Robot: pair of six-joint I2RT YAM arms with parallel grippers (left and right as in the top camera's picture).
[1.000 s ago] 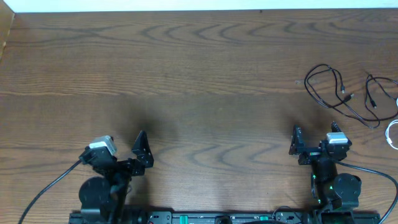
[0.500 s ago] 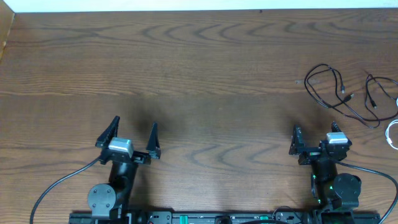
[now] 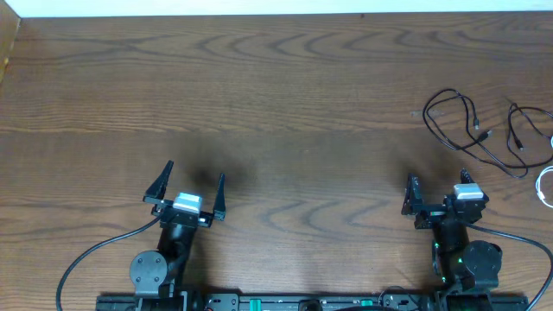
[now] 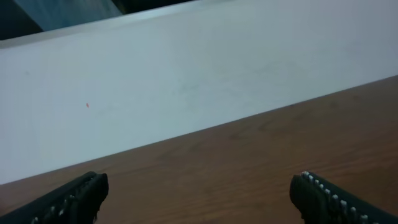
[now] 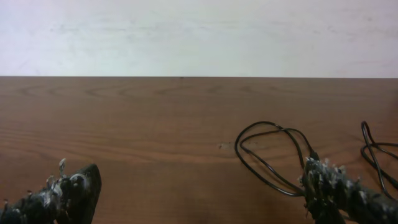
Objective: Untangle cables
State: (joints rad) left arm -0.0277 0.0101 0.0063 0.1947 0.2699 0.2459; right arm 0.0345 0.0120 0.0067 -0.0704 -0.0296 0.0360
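The black cables (image 3: pixel 477 126) lay in loose loops on the wooden table (image 3: pixel 276 104), at its far right side. A white cable (image 3: pixel 545 186) showed only at the right edge. The right gripper (image 3: pixel 438 179) stood near them on the near side, not touching them, its jaws wide apart with nothing between. The left gripper (image 3: pixel 193 175) was well apart from the cables, at the near left, its jaws also wide apart and empty.
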